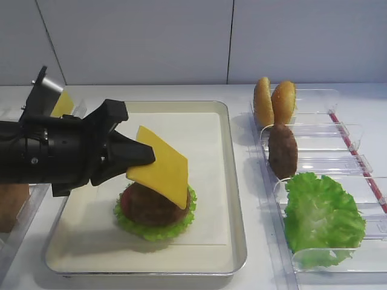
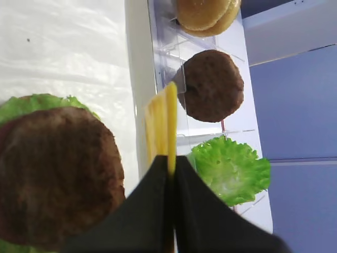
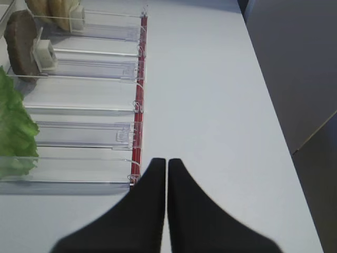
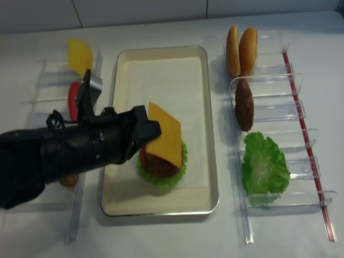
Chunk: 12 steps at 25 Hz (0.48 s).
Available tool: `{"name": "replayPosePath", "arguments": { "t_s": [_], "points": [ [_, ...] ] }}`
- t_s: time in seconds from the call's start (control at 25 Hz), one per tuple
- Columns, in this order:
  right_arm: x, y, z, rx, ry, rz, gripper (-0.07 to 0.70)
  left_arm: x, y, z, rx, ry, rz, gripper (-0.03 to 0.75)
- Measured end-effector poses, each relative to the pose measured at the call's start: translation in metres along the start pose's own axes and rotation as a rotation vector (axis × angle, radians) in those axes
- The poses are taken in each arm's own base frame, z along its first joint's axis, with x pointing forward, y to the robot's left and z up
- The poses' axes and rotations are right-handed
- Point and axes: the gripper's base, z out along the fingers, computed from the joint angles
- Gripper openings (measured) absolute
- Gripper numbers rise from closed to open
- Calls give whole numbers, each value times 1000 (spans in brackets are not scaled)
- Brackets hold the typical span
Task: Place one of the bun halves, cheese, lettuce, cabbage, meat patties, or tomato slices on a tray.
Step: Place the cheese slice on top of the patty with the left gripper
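My left gripper (image 1: 148, 158) is shut on one corner of the deep orange cheese (image 1: 162, 166). The slice hangs tilted over a meat patty (image 1: 148, 205) that lies on lettuce (image 1: 181, 220) on the cream tray (image 1: 236, 199); its lower edge is at the patty's right side. In the left wrist view the cheese (image 2: 164, 121) shows edge-on between the shut fingertips of that gripper (image 2: 169, 161), with the patty (image 2: 55, 174) to the left. My right gripper (image 3: 167, 161) is part open and empty over bare table, right of the clear bins.
Clear bins right of the tray hold two upright bun halves (image 1: 273, 101), a patty (image 1: 282, 151) and a lettuce leaf (image 1: 320, 214). Bins on the left hold a paler yellow slice (image 4: 79, 55) and a tomato slice (image 4: 72, 100). A red strip (image 3: 139, 105) edges the right bins.
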Motion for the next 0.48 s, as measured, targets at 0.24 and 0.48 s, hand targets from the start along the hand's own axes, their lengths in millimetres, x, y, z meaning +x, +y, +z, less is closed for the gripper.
{"name": "replayPosePath", "arguments": {
  "t_s": [0.24,0.48],
  "points": [
    [0,0,0,0,0,0,413,0,1,0,-7,-3,-1,-24],
    [0,0,0,0,0,0,413,0,1,1,-21,-9,3,-24]
  ]
}}
